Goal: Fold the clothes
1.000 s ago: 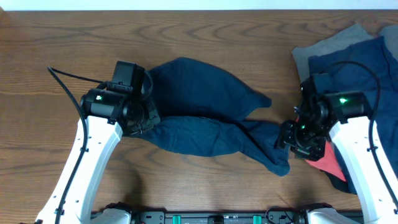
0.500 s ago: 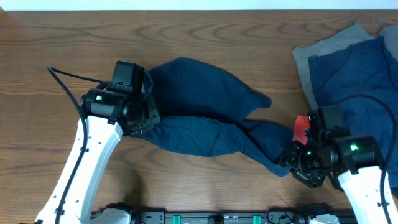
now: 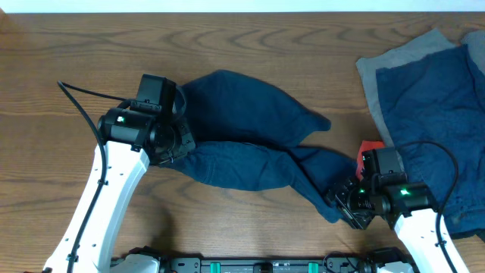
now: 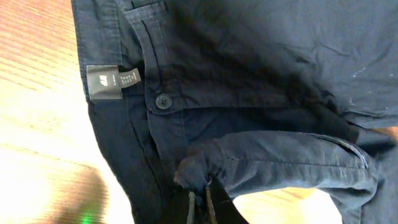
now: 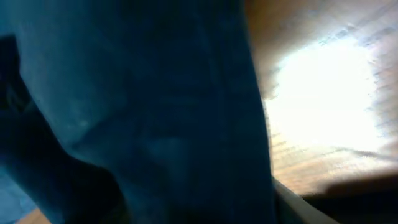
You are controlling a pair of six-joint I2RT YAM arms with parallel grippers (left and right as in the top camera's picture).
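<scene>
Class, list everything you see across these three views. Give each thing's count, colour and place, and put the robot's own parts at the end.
navy garment: one, dark navy, crumpled at the table's centre, one leg trailing right
label: one, grey, inside its waistband
button: one, dark, beside the label
grey garment: one, grey, far right, bottom of the pile
blue garment: one, blue, lying on the grey one
red cloth: one small patch, red, at the pile's near edge
table: one, brown wood
cables: two, black, one looping off each arm
left gripper: one, black, pinching the navy garment's left end
right gripper: one, black, over the leg's end, grip unclear
</scene>
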